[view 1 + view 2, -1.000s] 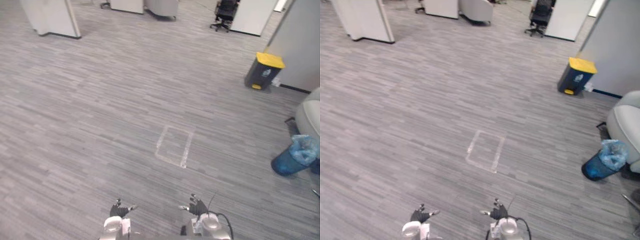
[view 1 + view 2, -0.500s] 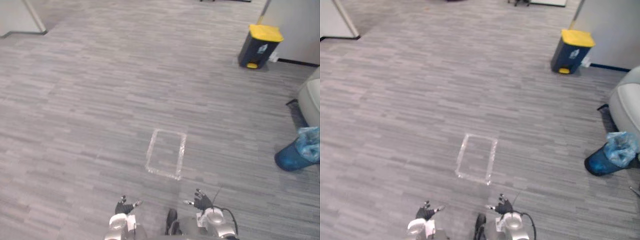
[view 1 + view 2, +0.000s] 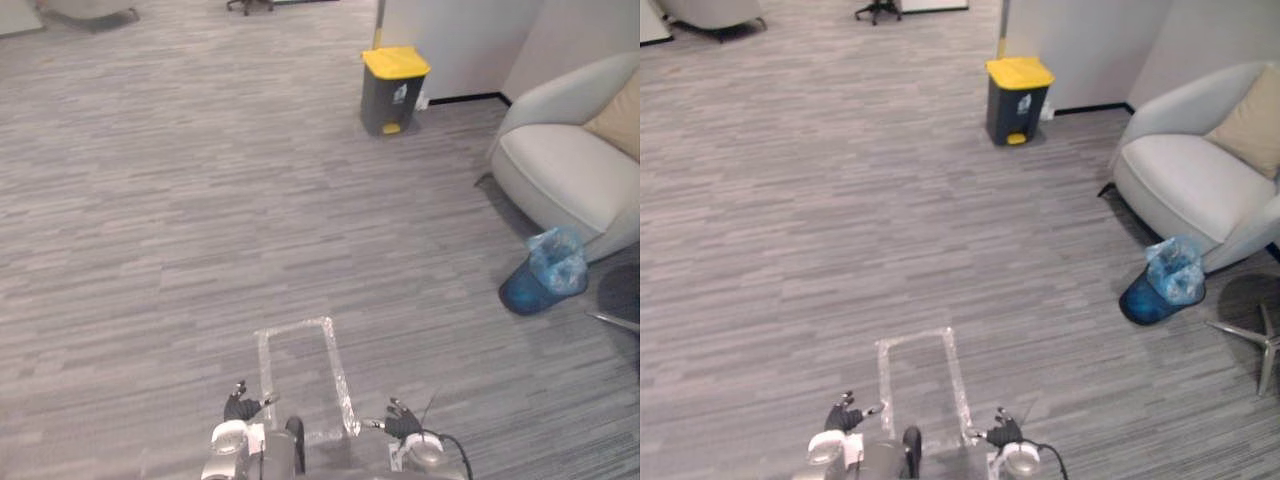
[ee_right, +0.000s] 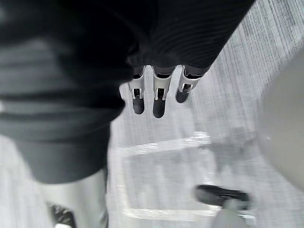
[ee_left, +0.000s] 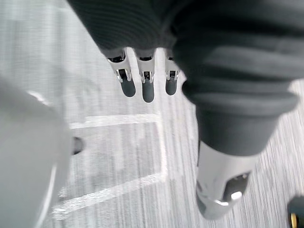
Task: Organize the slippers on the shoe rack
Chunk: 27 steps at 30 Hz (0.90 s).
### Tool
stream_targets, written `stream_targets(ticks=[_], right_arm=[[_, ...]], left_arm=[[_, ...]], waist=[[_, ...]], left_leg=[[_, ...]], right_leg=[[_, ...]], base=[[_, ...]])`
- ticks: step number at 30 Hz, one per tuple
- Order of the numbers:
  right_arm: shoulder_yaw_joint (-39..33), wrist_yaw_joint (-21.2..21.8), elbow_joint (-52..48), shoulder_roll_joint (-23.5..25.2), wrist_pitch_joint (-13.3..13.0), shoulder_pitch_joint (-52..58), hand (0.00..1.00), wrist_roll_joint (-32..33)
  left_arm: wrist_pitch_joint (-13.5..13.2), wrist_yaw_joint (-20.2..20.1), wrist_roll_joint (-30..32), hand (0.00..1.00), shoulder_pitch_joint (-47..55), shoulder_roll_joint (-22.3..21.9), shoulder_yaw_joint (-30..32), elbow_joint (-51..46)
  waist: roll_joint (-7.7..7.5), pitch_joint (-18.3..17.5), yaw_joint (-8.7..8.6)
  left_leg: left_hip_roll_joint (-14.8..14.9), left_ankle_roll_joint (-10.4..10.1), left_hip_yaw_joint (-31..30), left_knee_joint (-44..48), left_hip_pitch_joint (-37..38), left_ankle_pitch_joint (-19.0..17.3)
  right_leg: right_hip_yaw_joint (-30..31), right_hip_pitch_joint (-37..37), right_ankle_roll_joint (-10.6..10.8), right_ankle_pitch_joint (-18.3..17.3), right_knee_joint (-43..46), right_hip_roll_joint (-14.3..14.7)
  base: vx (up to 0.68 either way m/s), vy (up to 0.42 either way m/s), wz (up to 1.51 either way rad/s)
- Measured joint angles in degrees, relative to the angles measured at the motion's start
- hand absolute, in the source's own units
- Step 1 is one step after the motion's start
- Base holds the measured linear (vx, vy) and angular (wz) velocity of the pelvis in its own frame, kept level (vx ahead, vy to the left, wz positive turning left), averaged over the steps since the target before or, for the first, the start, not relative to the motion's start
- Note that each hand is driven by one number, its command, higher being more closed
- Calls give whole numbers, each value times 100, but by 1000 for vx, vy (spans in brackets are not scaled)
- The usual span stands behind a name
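Both hands hang low over the grey carpet floor point(image 3: 150, 200), empty. The left hand point(image 3: 240, 407) has its fingers point(image 5: 147, 89) straight and side by side, pointing down at the floor, with the thumb held out toward the other hand. The right hand point(image 3: 402, 420) matches it: its fingers point(image 4: 159, 100) are straight in a row, relaxed, closed on nothing, thumb out to the inner side. The 2 hands are well apart from each other.

Between them and just ahead lies a taped rectangle point(image 3: 293, 328) on the carpet, its near end level with the fingertips and its far end further forward. In the left wrist view a corner of the tape shows past the fingertips; in the right wrist view a strip of it runs below the fingers.

Far ahead of the right hand stands a dark bin with a yellow lid point(image 3: 393, 88), close to a wall. Ahead and out to the side of the right hand is a blue bin point(image 3: 540, 280) lined with a bag, just beside a pale armchair point(image 3: 570, 170) with a tan cushion point(image 3: 622, 115) on it. A metal chair base point(image 3: 1255, 335) sits near the blue bin, further out from the right hand.

Where the slippers and the shoe rack lie relative to either hand, I cannot tell.
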Motion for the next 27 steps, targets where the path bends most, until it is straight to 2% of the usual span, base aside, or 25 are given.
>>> stream_targets(ticks=[1, 2, 4, 5, 6, 7, 8, 9, 11, 13, 14, 16, 18, 20, 22, 23, 24, 25, 26, 27], right_arm=[[2, 0, -24, 2, -14, -14, 0, 1], [5, 6, -28, 6, -42, -57, 0, -3], [3, 34, -24, 9, -54, -79, 0, -7], [-2, 44, 32, 9, -59, -136, 0, -7], [-11, 44, 64, 6, -57, -161, 0, -6], [-26, 44, 92, 6, -61, -162, 0, -8], [-48, 49, 94, -17, -67, -169, 0, -3], [-78, 50, 100, -68, -66, -193, 0, -8], [-126, 56, 102, -181, -85, -164, 0, 0], [-171, 106, 69, -180, -78, -124, 0, -2], [-166, 93, 19, -172, -73, -91, 0, 5], [-178, 76, 53, -194, -25, -75, 0, 11], [-226, 70, 86, -191, -5, -68, 0, 17], [-229, 53, 112, -188, 20, -75, 0, 19], [-221, 21, 149, -177, 23, -78, 0, 21], [-220, 17, 159, -179, 24, -50, 0, 21], [-212, 7, 163, -193, 22, -41, 0, 20], [-197, -1, 155, -232, 14, -23, 0, 18], [-196, -17, 238, -225, 21, -38, 0, 18], [-100, -3, 240, -159, 23, -2, 0, 15]], left_arm=[[7, -1, 1, 0, -4, -11, -17, 35], [12, -6, 3, 0, -14, -30, -23, 114], [12, -18, 3, 0, -56, -53, -21, 150], [10, -25, 7, 0, -60, -49, -23, 204], [10, -42, 10, 0, -55, -42, -26, 270], [8, -58, 14, 0, -21, -19, -29, 283], [9, -111, 20, 0, -50, 6, 4, 297], [13, -135, 27, 0, -69, -47, 7, 307], [20, -167, 79, 0, -62, -97, 13, 289], [43, -242, 69, 0, -26, -147, 177, 152], [32, -256, 67, 0, 30, -223, 301, 16], [-8, -246, 68, 0, 61, -275, 462, -32], [-16, -234, 66, 0, 78, -291, 487, -41], [-25, -230, 58, 0, 71, -287, 488, -40], [-28, -218, 23, 0, 31, -289, 492, -39], [-32, -211, 18, 0, 27, -293, 488, -35], [-27, -193, 11, 0, 41, -312, 454, -12], [-22, -181, 12, 0, 86, -312, 408, 49], [-19, -160, 5, 0, 80, -264, 444, 68], [-14, -118, 0, 0, 139, -173, 457, 47]], waist=[[25, -2, -22], [77, 19, -93], [64, 6, -184], [45, 5, -214], [28, 0, -220], [-25, -24, -221], [-191, -15, -233], [-31, 23, -229], [149, -20, -280], [180, -33, -272], [233, -46, -251], [225, -53, -198], [193, -66, -151], [184, -70, -123], [119, -106, -62], [116, -109, -47], [179, -150, -30], [316, -234, -32], [326, -262, -5], [186, -341, 51]], left_leg=[[8, 20, 42, -116, 172, -32], [34, 34, 120, -396, 555, -42], [131, 44, 150, -612, 843, -106], [181, -4, 178, -689, 950, -143], [189, -62, 227, -736, 1006, -180], [144, -116, 222, -719, 1020, -254], [15, -174, 184, -609, 1118, -436], [130, -214, 164, -501, 1195, -484], [351, -426, 178, 246, 1068, -614], [623, -495, 226, 1730, 503, -623], [864, -598, 212, 2743, 71, -452], [985, -523, 185, 3299, -165, -571], [962, -423, 174, 2825, -271, -818], [849, -421, -185, 2028, -340, -860], [466, -441, -1347, 1048, -433, -839], [345, -437, -1703, 885, -432, -823], [195, -438, -2328, 526, -372, -696], [272, -592, -2488, 358, -361, -425], [284, -684, -2133, 466, -352, -328], [221, -596, -1762, 376, -186, -342]], right_leg=[[-152, -130, -59, -46, 87, -22], [-566, -326, -189, -217, -100, -49], [-1139, -514, -258, -277, -923, 14], [-1370, -627, -270, -194, -1708, 120], [-1411, -664, -312, 83, -2377, 220], [-1408, -693, -536, 571, -2868, 280], [-1335, -672, -693, 987, -3042, 219], [-1401, -570, -701, 973, -2987, 264], [-1440, -270, -709, 764, -3310, 418], [-1343, -48, -715, 627, -3451, 550], [-1278, 117, -789, 577, -3501, 662], [-947, 295, -843, 487, -3492, 745], [-476, 452, -826, 494, -3619, 731], [-39, 525, -761, 526, -3706, 712], [584, 512, -570, 510, -3747, 636], [735, 510, -508, 492, -3739, 618], [1045, 464, -352, 416, -3662, 641], [1248, 364, -233, 339, -3569, 749], [1465, 354, -103, 242, -3421, 725], [1489, 294, -67, 253, -3312, 584]], base=[[292, 199, -51], [230, 142, -19], [222, 84, -2], [262, 27, 0], [269, 22, -3], [372, -33, -3], [328, -57, -8], [399, -107, -1], [301, -111, -1], [293, -122, -18], [378, -69, -50], [322, 11, -78], [271, 60, -122], [226, 161, -139], [235, 266, -135], [185, 297, -134], [128, 263, -125], [131, 365, -148], [126, 386, -148], [142, 431, -131]])
